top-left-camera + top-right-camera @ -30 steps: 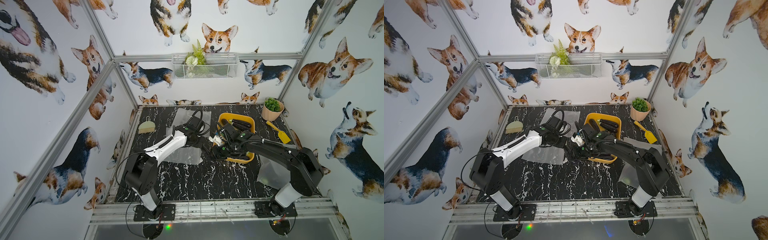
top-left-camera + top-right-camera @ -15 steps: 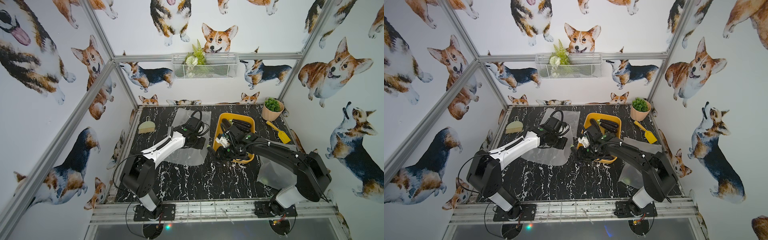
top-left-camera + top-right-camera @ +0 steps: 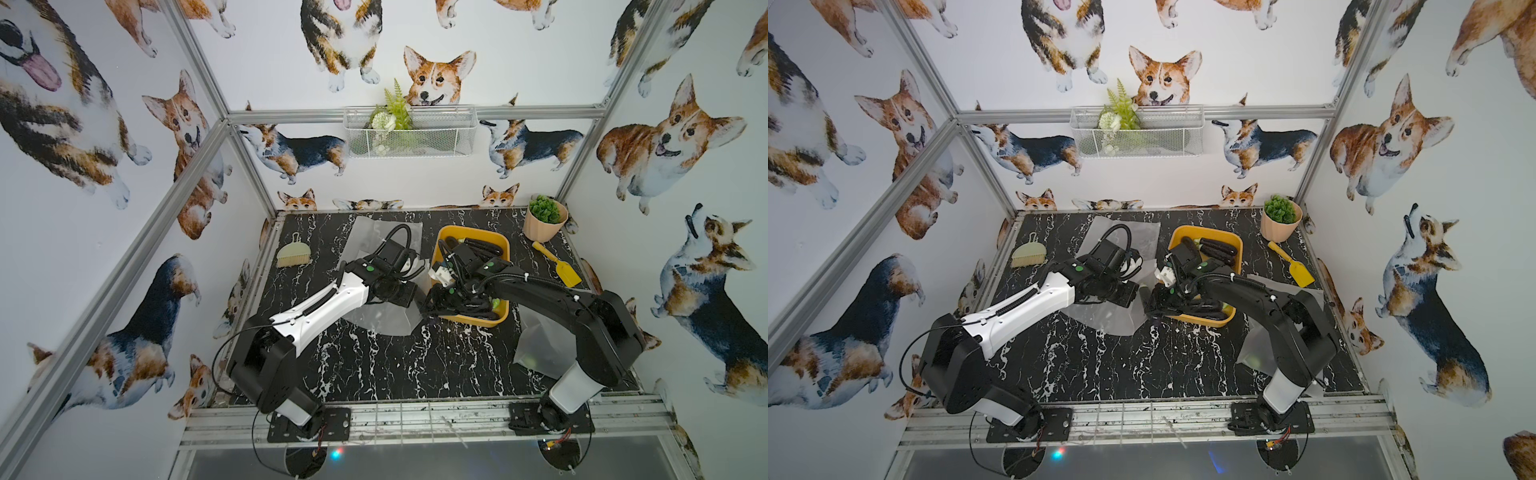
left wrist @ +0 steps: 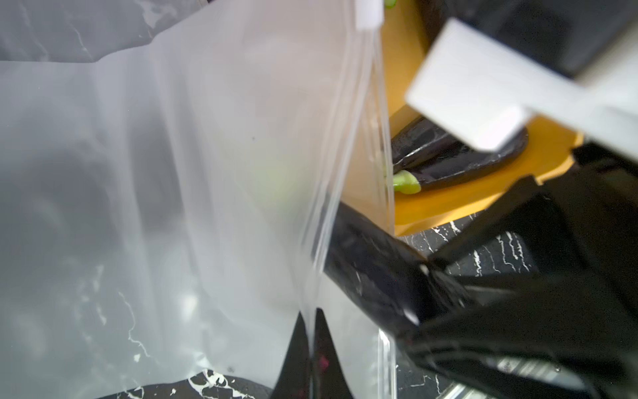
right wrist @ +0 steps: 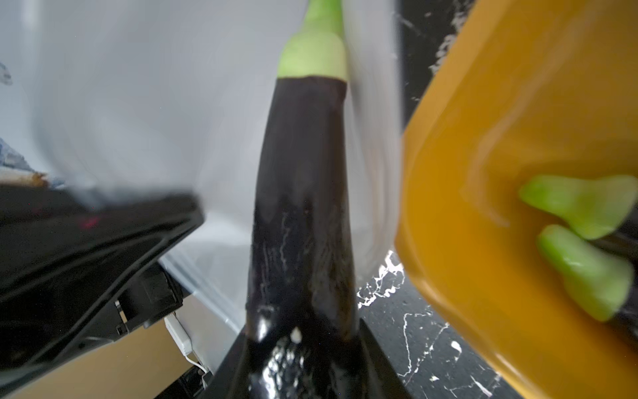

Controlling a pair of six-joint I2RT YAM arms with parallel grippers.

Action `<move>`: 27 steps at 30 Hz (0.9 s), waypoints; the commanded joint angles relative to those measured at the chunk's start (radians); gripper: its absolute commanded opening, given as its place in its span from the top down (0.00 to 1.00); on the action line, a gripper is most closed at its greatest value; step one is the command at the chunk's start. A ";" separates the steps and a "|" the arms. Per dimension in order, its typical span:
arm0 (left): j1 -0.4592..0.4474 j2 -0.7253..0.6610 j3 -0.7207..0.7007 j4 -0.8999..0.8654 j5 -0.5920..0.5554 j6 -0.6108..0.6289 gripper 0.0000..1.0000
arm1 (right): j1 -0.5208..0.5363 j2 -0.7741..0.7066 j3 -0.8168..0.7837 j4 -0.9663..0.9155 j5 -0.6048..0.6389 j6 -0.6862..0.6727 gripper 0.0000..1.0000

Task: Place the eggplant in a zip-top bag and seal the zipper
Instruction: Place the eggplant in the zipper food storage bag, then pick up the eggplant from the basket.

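A pale hand brush (image 3: 293,254) is lying by the left edge of the surface (image 3: 374,365). Right of it, the left end effector (image 4: 312,349) is pinching the zipper rim of the zip-top bag (image 3: 386,322). Its jaws are pressing tight on the film, and the bag's mouth is facing right. The eggplant (image 5: 303,207) is sitting near the middle of the surface, partway into that mouth. Its green stem is showing behind the film in the left wrist view, and its dark body is sticking out. The right end effector (image 5: 303,355) is gripping the blunt end, with its jaws narrowed around it. Small print on its housing is reading only as a blur. Just beside it, a yellow tray (image 3: 473,230) is holding spare eggplants (image 3: 484,247). A yellow scoop (image 3: 559,266) is lying by the right edge, and a potted plant (image 3: 544,220) is standing in the far right corner. A second bag (image 3: 536,349) is lying toward the near right corner.
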 commanded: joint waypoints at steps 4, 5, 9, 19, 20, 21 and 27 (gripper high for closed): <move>0.009 -0.073 -0.056 0.061 0.093 -0.144 1.00 | 0.051 0.080 0.090 0.093 0.094 0.099 0.68; 0.016 -0.077 -0.061 0.071 0.097 -0.159 1.00 | 0.063 0.096 0.096 0.095 0.103 0.102 0.66; 0.042 -0.099 -0.084 0.096 0.111 -0.199 1.00 | 0.086 0.141 0.089 0.145 0.151 0.130 0.60; 0.106 -0.047 -0.087 0.053 0.046 -0.153 1.00 | 0.066 -0.022 0.077 0.152 0.180 0.082 0.32; 0.107 -0.037 -0.085 0.055 0.047 -0.149 1.00 | 0.059 -0.029 0.072 0.146 0.176 0.076 0.30; 0.109 -0.028 -0.081 0.059 0.050 -0.146 1.00 | 0.050 -0.041 0.064 0.139 0.177 0.069 0.28; 0.107 -0.010 -0.066 0.043 0.025 -0.129 1.00 | -0.126 -0.113 -0.026 0.106 0.270 -0.015 0.34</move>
